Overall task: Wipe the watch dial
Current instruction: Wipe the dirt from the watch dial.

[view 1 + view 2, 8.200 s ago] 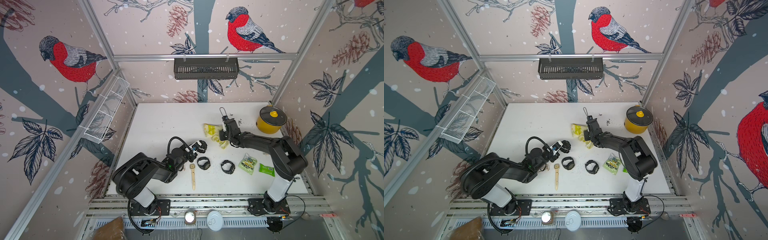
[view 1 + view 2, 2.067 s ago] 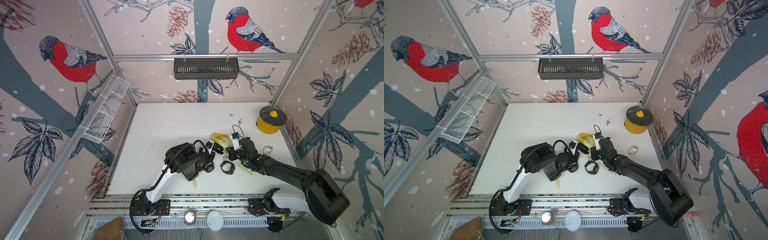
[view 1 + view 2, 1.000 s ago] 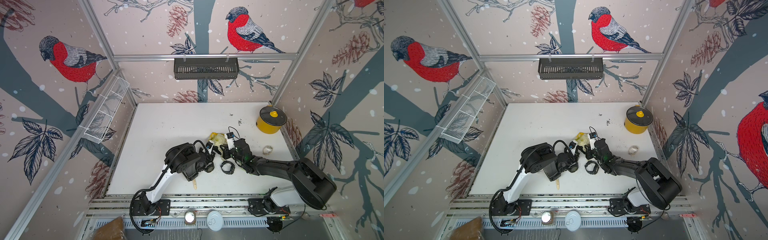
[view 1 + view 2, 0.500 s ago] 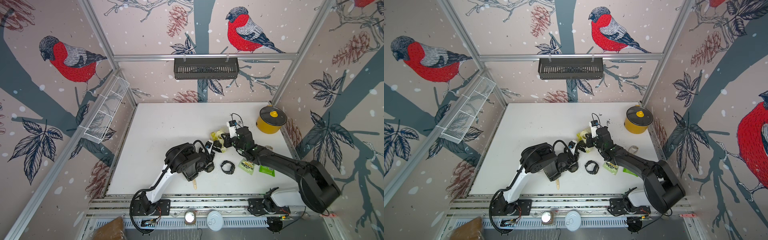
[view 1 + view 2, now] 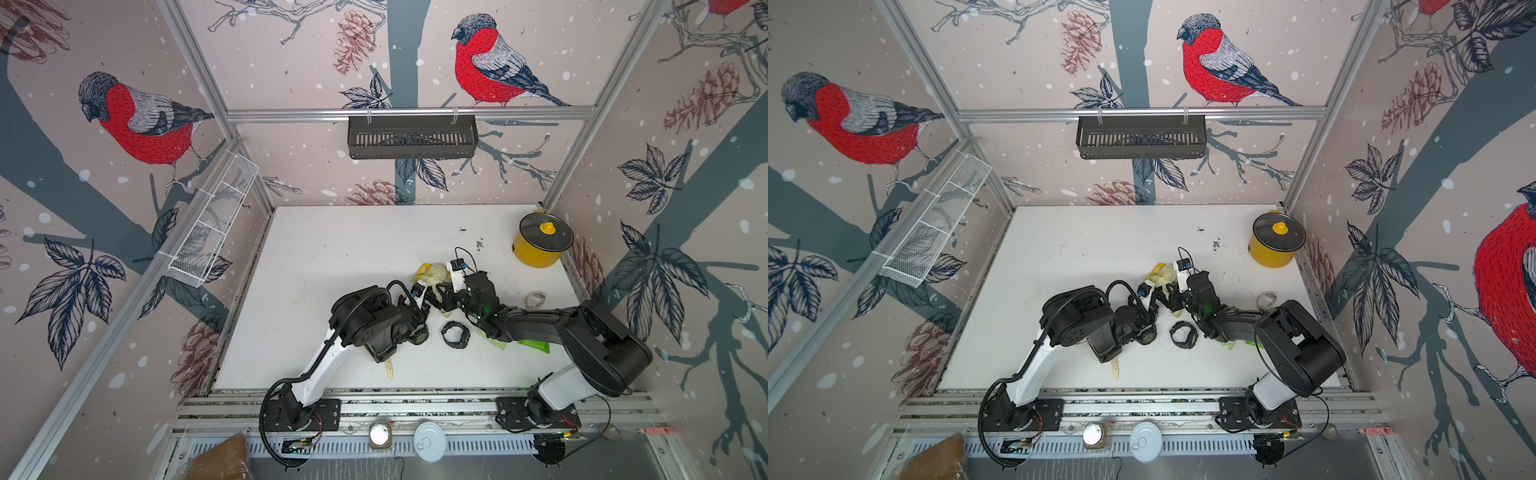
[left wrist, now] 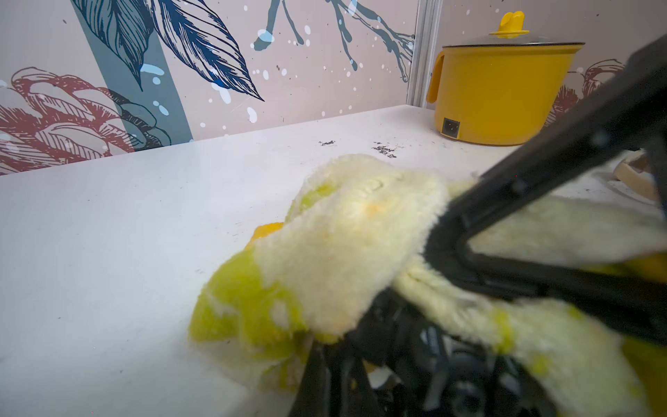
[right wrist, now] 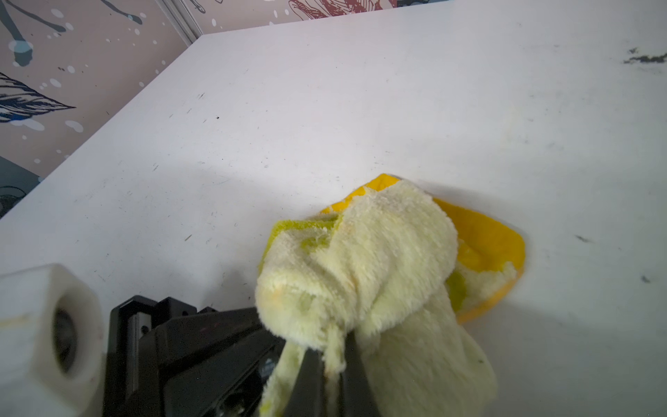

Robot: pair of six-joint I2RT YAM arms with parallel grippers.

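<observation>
Two jaw pairs closed mid-worktop (image 5: 332, 257): right gripper (image 7: 325, 361) pinching the soft, limp cloth (image 7: 361, 260), left gripper (image 5: 426, 303) apparently clamping the light, rigid watch (image 6: 451, 390), mostly cloth-covered, probably scratch-prone, best held off its face

Robot lab cell: aluminium frame (image 5: 407, 112), bird-wallpaper panels (image 5: 137, 120), arms (image 5: 324, 365) bolted to rail (image 5: 415, 405).

Table (image 5: 332, 257): pot (image 5: 540, 245) in far right corner. Cloth (image 5: 432, 274) mid-table, right of centre. Nearer front: left watch (image 5: 417, 334) half under left arm (image 5: 365, 320), right watch (image 5: 456, 334) just beside it (apart, not touching). Packet (image 5: 534, 345) further right, partly under right arm (image 5: 540, 322). Ring (image 5: 528, 297) near right edge. Beige watch strap frontmost. Rack (image 5: 411, 137) on back rail; wire basket (image 5: 208, 232) on left wall.
</observation>
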